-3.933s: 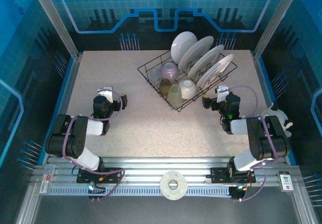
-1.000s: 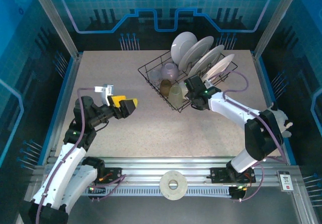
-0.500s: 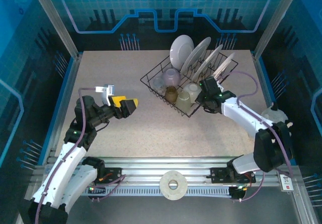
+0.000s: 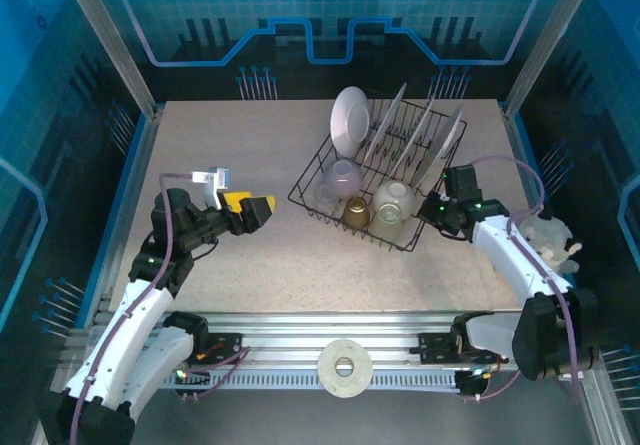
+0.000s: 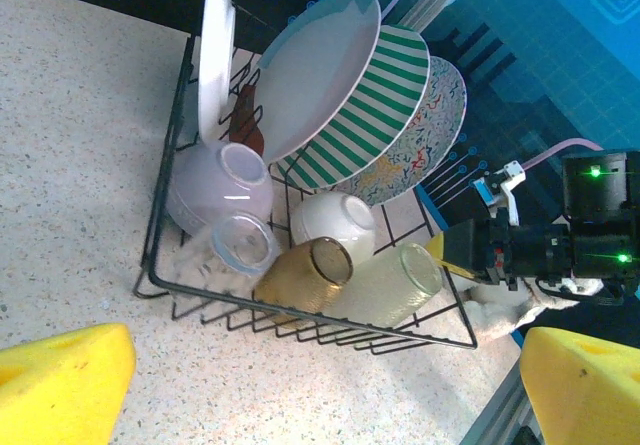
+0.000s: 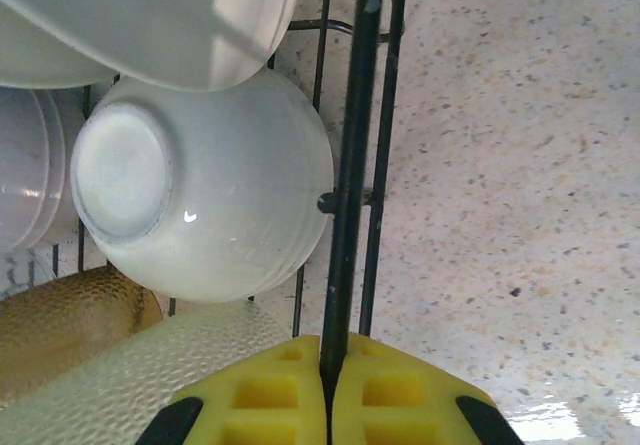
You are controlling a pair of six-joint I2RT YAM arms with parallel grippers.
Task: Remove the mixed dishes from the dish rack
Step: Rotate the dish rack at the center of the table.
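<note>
The dish rack (image 6: 352,115), black wire, loaded with upright plates (image 5: 330,75) and tipped cups (image 5: 310,275), has been swung round on the table's (image 4: 250,145) far right half. Its rim is clamped by the right gripper (image 6: 330,385); the left gripper (image 4: 258,210) is held apart.

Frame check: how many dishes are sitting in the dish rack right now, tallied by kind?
Plates: 4 (plain white plate, teal-rimmed plate, green-striped plate, patterned plate)
Bowls: 2 (lilac bowl, cream bowl)
Tumblers: 3 (clear tumbler, amber tumbler, pale yellow-green tumbler)
Total: 9
</note>
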